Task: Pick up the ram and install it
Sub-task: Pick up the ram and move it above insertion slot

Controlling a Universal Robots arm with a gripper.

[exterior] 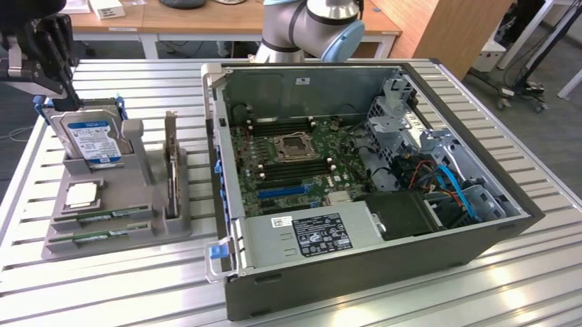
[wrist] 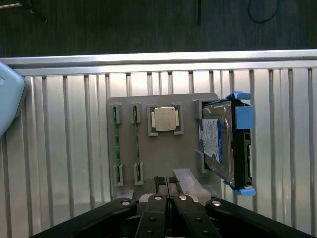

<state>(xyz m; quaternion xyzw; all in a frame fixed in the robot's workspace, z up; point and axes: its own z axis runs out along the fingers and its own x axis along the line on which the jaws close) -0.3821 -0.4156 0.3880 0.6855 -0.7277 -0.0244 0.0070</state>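
Two ram sticks (wrist: 117, 144) (wrist: 137, 144) lie edge-up in slots of the grey holder (wrist: 148, 163). In the exterior view the ram (exterior: 100, 216) (exterior: 91, 237) sits at the holder's near end. My gripper (wrist: 166, 181) hangs above the holder, shut, with nothing between its fingertips. In the exterior view the gripper (exterior: 64, 99) is high at the far left, over the far end of the holder (exterior: 136, 231) beside the hard drive. The open computer case (exterior: 473, 231) shows its motherboard (exterior: 291, 153).
On the holder stand a blue-labelled hard drive (exterior: 91, 136) (wrist: 218, 144), a processor chip (exterior: 82, 195) (wrist: 165, 119) and an upright expansion card (exterior: 170, 163). The slatted metal table (exterior: 109, 286) carries everything. The arm's base (exterior: 309, 27) rises behind the case.
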